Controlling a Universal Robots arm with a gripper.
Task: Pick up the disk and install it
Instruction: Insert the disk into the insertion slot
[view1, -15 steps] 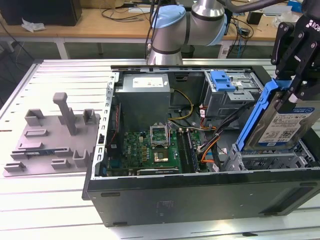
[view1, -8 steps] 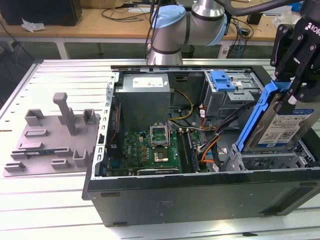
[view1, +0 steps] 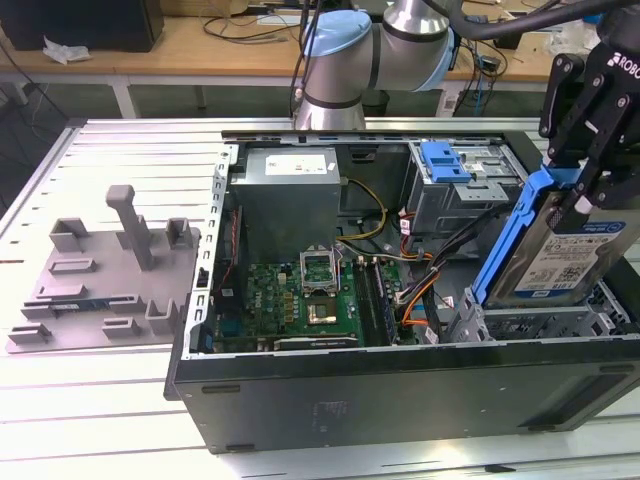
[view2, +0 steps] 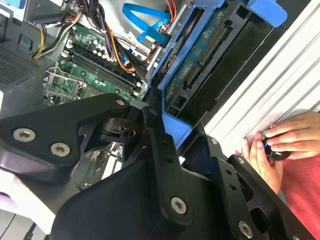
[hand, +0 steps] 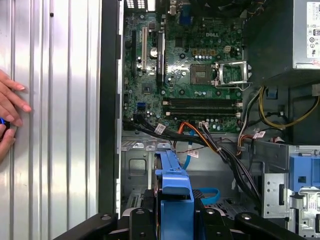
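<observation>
The disk (view1: 572, 258), a silver drive with a blue-and-white label in a bright blue carrier frame, hangs tilted on edge over the drive bay (view1: 540, 322) at the open computer case's corner, on the exterior view's right. My black gripper (view1: 582, 180) is shut on its upper end, fingers pressing on the blue frame. In the first wrist view the carrier's blue edge (hand: 175, 187) sits between the fingers (hand: 142, 216), above the case's metal floor. In the second wrist view the blue frame (view2: 172, 117) is clamped by the black finger links (view2: 155, 145).
Inside the case (view1: 400, 385) are a grey power-supply box (view1: 290, 190), a green motherboard (view1: 305, 295), cable bundles (view1: 425, 270) and a drive cage with a blue latch piece (view1: 445, 160). A grey fixture (view1: 110, 270) lies on the table. A person's hand (view2: 280, 145) rests beside the case.
</observation>
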